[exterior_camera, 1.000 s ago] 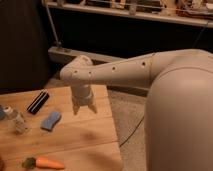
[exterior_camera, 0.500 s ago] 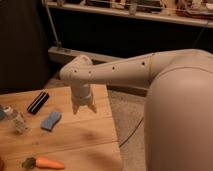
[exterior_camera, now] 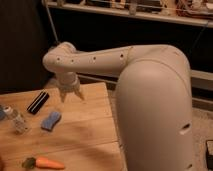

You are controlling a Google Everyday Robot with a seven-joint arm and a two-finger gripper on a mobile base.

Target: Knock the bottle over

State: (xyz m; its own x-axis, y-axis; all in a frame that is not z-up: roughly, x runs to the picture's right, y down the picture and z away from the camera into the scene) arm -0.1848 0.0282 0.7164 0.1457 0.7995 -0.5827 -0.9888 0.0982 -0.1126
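Note:
The bottle is small and clear with a pale cap. It stands upright near the left edge of the wooden table. My gripper hangs point-down over the table's far middle, to the right of the bottle and well apart from it. Its fingers are spread and hold nothing. The black bar and the blue sponge lie between the gripper and the bottle.
A black rectangular bar lies at the far left. A blue sponge lies right of the bottle. A carrot lies at the front. My large white arm fills the right side, and a dark shelf runs behind.
My gripper and wrist have moved a little to the left, toward the black bar. The bottle, sponge, bar and carrot have not moved.

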